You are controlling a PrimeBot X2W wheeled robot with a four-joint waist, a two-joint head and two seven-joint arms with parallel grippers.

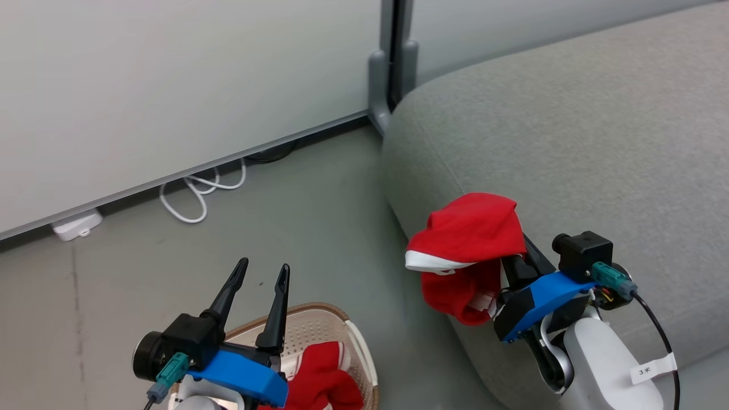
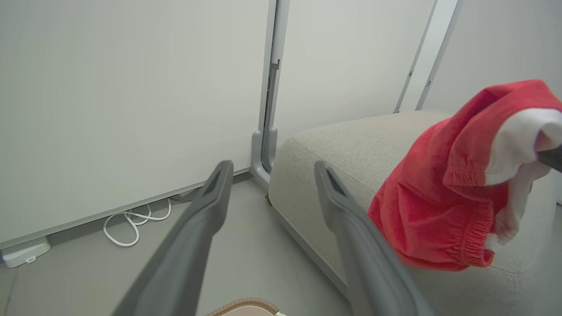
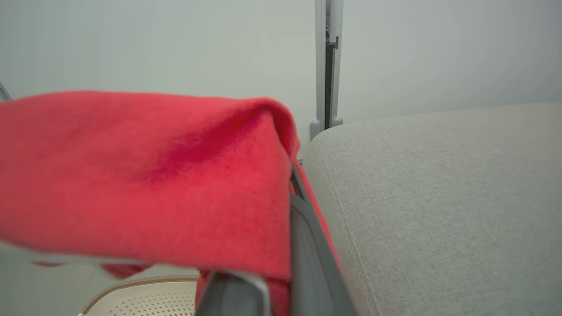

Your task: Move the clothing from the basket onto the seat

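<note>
Now R end effector (image 1: 527, 256) grips garment (image 1: 470, 228), prob. over seat (image 1: 598, 142); L end effector (image 1: 263, 272) gapes.

Red clothing (image 3: 145, 175) drapes over the closed right gripper (image 3: 295, 186), beside the grey seat (image 3: 439, 210), to the right of the basket (image 3: 145, 300).

My left end effector (image 1: 264, 265) sits low, fingers (image 1: 230, 290) spread wide and pointing up. My right end effector (image 1: 521, 259), on its pale forearm (image 1: 603, 364), is pinched tight on the clothing (image 1: 470, 230).
</note>
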